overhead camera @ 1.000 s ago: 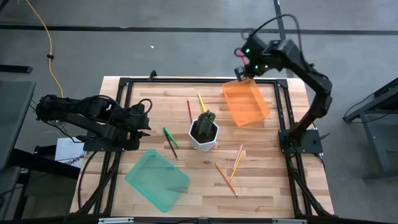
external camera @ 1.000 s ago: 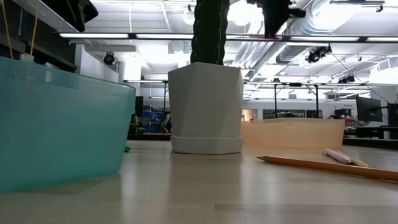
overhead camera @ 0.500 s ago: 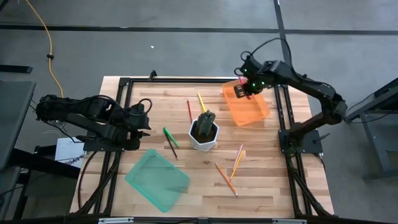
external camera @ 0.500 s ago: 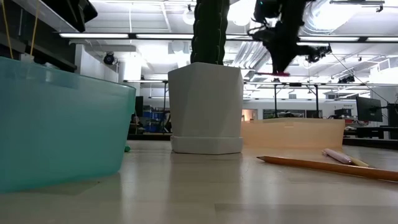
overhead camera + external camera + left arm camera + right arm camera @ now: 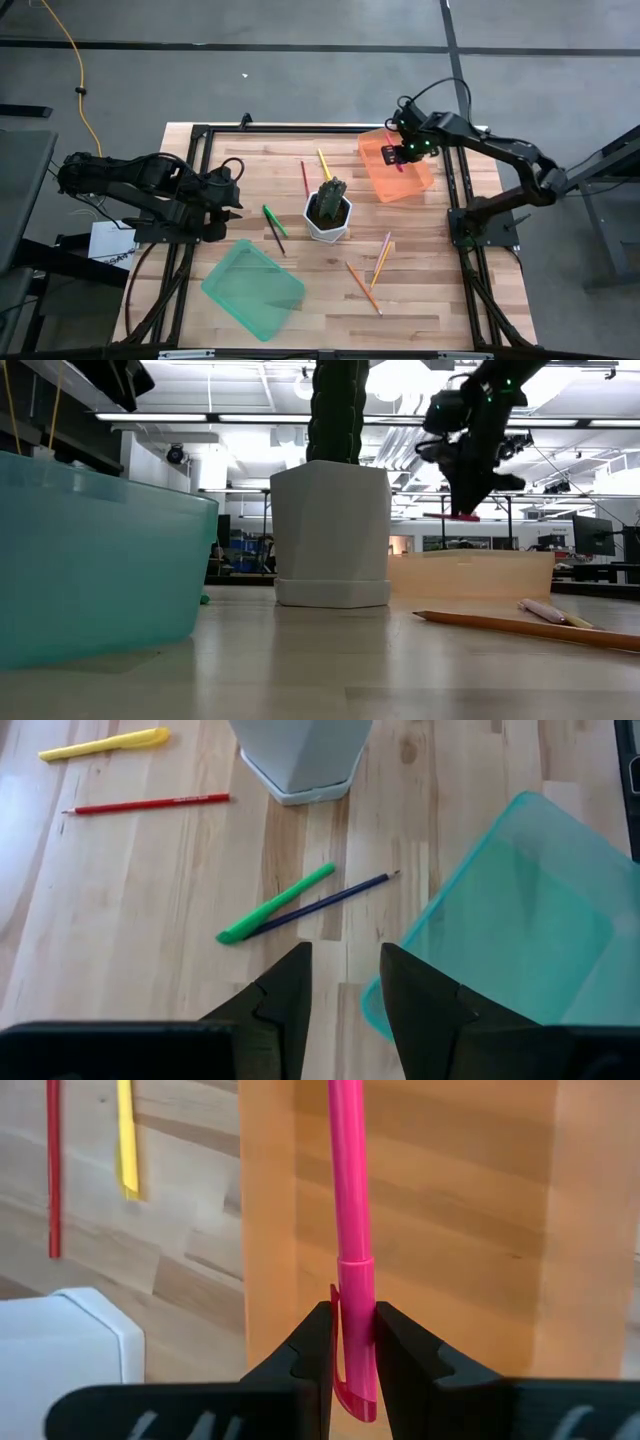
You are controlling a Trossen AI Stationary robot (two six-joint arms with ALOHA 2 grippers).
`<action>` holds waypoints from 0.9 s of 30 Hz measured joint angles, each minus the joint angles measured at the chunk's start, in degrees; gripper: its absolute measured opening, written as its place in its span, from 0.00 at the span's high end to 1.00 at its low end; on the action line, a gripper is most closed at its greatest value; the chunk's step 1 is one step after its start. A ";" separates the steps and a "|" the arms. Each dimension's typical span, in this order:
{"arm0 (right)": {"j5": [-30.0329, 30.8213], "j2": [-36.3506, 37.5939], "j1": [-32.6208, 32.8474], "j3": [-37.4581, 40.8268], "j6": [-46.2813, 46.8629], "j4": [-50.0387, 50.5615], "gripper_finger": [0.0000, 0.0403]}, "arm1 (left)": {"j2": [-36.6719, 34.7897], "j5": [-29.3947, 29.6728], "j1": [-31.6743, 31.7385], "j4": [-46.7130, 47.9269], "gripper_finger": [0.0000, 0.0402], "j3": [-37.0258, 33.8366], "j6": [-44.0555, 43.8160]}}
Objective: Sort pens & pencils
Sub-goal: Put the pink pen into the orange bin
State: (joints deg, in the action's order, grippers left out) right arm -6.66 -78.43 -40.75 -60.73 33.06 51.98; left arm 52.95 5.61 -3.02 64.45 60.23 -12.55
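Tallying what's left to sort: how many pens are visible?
3. The pink pen is in the right gripper above the orange tray; the yellow pen lies behind the cactus pot; the green pen lies left of it.

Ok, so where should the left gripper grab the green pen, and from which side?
Take the green pen just past its middle, toward the end nearer the pot. Come straight down with the fingers across its length. It lies flat, and the dark pencil hugs its other end before angling away, so that half has more room. The left gripper is open.
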 joint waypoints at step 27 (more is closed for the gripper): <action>-8.55 -0.74 -8.76 9.12 -5.56 -11.73 0.86 | 0.02 0.37 0.00 -0.15 0.73 0.00 -6.83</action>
State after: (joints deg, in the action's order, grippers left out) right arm -15.20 -79.18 -49.52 -51.62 27.50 40.25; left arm 52.97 5.98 -3.02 64.29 60.23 -19.38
